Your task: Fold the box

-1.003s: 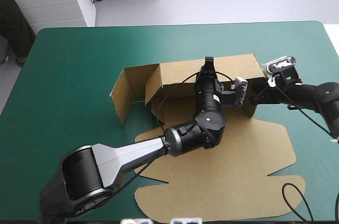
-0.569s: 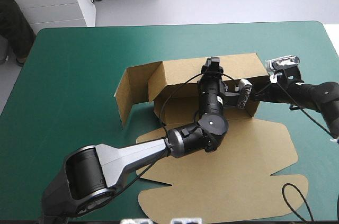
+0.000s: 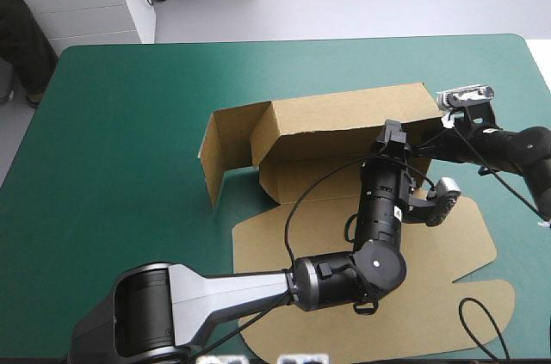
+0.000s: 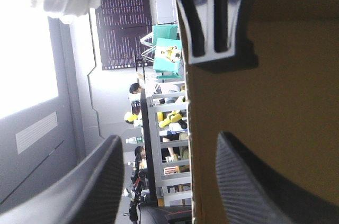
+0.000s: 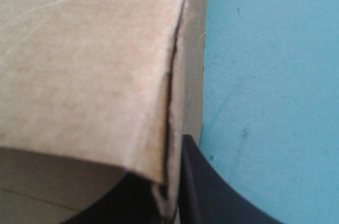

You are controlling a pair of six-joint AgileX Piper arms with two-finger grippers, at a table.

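Box [image 3: 344, 119]: one cut sheet of brown board, partly raised, on the teal-green cover [image 3: 120, 123], right of the table's middle and nearer its far edge than its near one. Back wall [image 3: 362, 110]: upright, running roughly along the table's far edge. Side flap [image 3: 225, 144]: upright at the box's left end, angled toward the near edge. Lid [image 3: 439, 269]: flat on the cover, spread toward the table's near edge, partly hidden under the left arm. Left gripper [image 3: 392, 133]: reaches over the lid and the box's floor to the right end of the back wall; in its own wrist view the gripper [image 4: 169, 139] has its black fingers well apart, the upright edge of the board [image 4: 275, 91] running between them, brown surface filling the side of one finger and the room the side of the other. Right gripper [image 3: 433, 142]: comes in from the table's right side, at the box's right end, just beside the left gripper. In the right wrist view the gripper [image 5: 172, 184] has its fingers all but together, clamped on a folded edge of the board [image 5: 90, 60], with bare cover [image 5: 270, 75] alongside it.
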